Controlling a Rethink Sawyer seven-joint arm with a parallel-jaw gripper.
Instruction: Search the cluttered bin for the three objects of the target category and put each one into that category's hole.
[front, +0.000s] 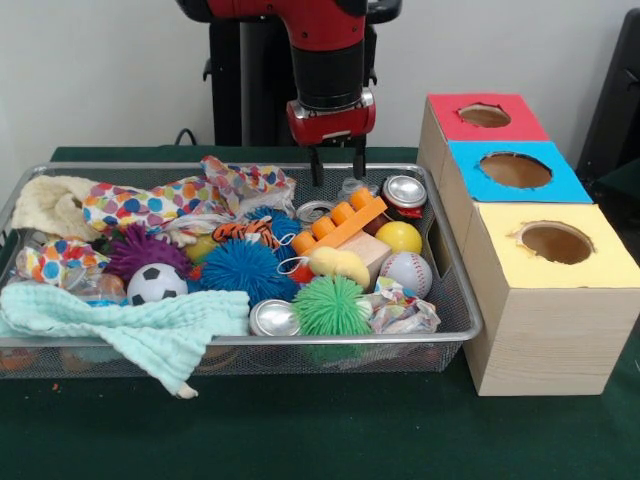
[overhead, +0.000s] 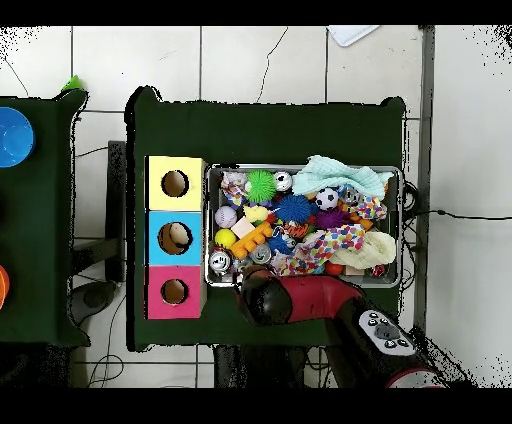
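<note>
Wire-mesh metal bin (front: 455, 300) on the green bench (front: 300, 430) brims with toys, cloths and cans. At its far rim the red gripper (front: 338, 160) hangs with its 2 fingers spread, empty, beside a red-topped can (front: 404, 192). Just beside the bin stands the wooden box with 3 holes (front: 545, 330). Overhead, the red arm (overhead: 310, 298) hides the gripper, and the blue hole (overhead: 174, 238) holds something pale.

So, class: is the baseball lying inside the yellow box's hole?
No. The baseball lies in the wire bin beside the yellow ball, while the yellow box stands outside it.
</note>
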